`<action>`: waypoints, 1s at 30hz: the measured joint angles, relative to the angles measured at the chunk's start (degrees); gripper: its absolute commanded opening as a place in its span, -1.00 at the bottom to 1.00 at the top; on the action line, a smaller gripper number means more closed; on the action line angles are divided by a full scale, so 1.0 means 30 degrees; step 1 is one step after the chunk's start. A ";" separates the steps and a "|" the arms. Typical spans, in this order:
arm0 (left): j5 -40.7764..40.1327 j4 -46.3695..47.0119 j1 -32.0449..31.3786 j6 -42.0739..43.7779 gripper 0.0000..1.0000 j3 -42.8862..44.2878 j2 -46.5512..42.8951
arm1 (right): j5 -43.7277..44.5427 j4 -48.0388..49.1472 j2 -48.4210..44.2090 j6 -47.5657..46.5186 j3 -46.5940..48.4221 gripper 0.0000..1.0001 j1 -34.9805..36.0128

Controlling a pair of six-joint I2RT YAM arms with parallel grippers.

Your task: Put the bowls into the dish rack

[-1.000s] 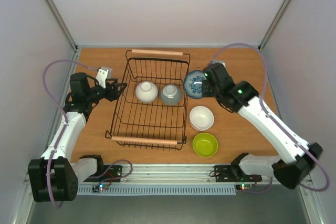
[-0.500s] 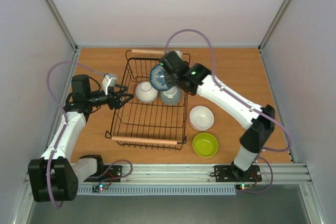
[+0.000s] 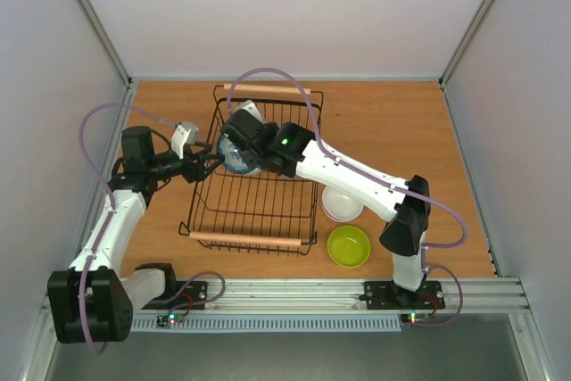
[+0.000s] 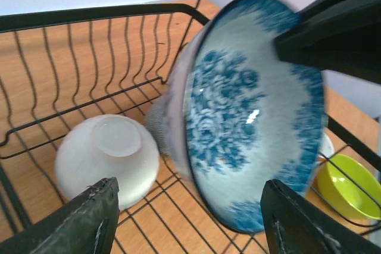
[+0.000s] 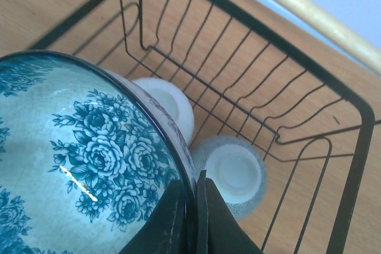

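Quick update from my side: my right pincer (image 5: 191, 197) is clamped on the rim of the blue flowered bowl (image 5: 77, 165), with a finger on each side of the edge. I've got it hanging over the left half of the dish rack (image 3: 252, 238). I'm gripping by the rim because it's the only thin edge two fingers can bite on a round bowl. It's tipped up on its side with the inside facing the rack's left wall. I reckon that lets it slip down without knocking its neighbours.

Two are already in the rack, both upside down on the wire floor: a white bowl (image 4: 107, 159) and a grey bowl (image 5: 232, 173) just beside it. Upside down makes sense for draining.

My left pincer (image 3: 203, 167) sits at the rack's left wall, jaws spread wide and gripping nothing, pointed straight at the flowered bowl. My guess is it's there to steady or take the bowl, but as far as I can tell it isn't touching it.

Outside the rack, on the table (image 3: 401, 131) off its right side, there's a lime green bowl (image 3: 349, 245) near the front corner. A second white bowl (image 3: 342, 207) sits just behind it, partly under my right arm. Those two are left to load.
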 measured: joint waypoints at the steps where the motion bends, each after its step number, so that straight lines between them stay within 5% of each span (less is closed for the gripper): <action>1: -0.0459 0.0036 -0.0044 -0.0102 0.27 0.0007 0.0022 | 0.0066 0.0000 0.0000 -0.0044 0.0248 -0.97 0.0124; 13: -0.2353 0.0022 -0.0408 -0.0721 0.08 0.0619 0.0619 | 0.0393 -0.0656 0.0918 -0.0488 0.2229 -0.97 0.0692; 15: -0.2463 0.0000 -0.0415 -0.0743 -0.23 0.0619 0.0619 | 0.0197 -0.0678 0.1224 -0.0510 0.2404 -0.97 0.0889; 18: -0.2397 -0.0102 -0.0430 -0.0699 -0.97 0.0619 0.0619 | -0.0015 -0.0743 0.1756 -0.0634 0.2841 -0.97 0.1224; 22: -0.3636 -0.0313 -0.0364 -0.1341 -0.99 0.0627 0.0874 | -0.0051 -0.0270 0.2098 -0.0102 0.3402 -0.96 0.1807; 26: -0.3694 -0.0328 -0.0415 -0.1421 -0.99 0.0627 0.0823 | 0.0240 -0.0408 0.2098 -0.0109 0.3402 -0.58 0.1756; 28: -0.3322 -0.0306 -0.0408 -0.1020 -0.99 0.0619 0.0823 | 0.0204 -0.0423 0.2025 -0.0386 0.3300 -0.07 0.1770; 30: -0.2681 -0.0401 -0.0423 -0.0699 -0.99 0.0619 0.0823 | 0.0095 0.0087 0.1574 -0.0663 0.2484 0.21 0.1683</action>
